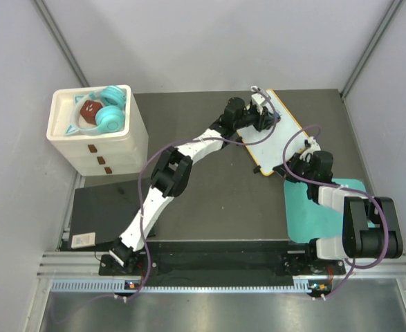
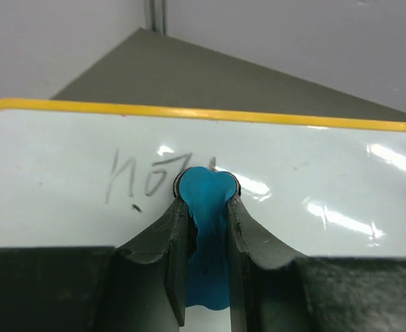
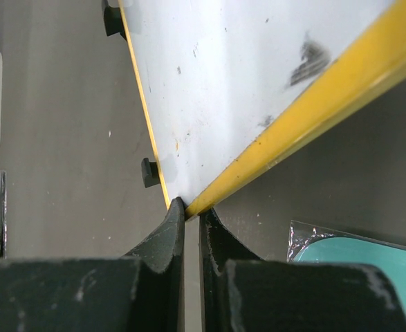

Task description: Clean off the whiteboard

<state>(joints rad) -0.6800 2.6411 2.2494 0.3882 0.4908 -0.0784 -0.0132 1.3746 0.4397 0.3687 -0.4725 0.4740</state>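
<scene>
Now my left pincer (image 2: 204,197) is pinching a blue wiping pad (image 2: 204,228); the pad's rounded tip is held above the whiteboard (image 2: 313,166), near the dark scribbles (image 2: 142,177), which lie towards its yellow-framed far edge; my right pincer (image 3: 192,207) has its jaws pressed together on the whiteboard's near corner, where the yellow frame meets my fingertips; two small black clips (image 3: 150,173) stick out from the whiteboard's left edge; the whiteboard itself lies at an angle on the dark table (image 1: 209,207), far right part, between my two pincers; a teal mat (image 1: 306,214) lies just nearer than the whiteboard; a white drawer unit (image 1: 113,152) carrying teal headphones (image 1: 110,116) stands well left of the whiteboard.
</scene>
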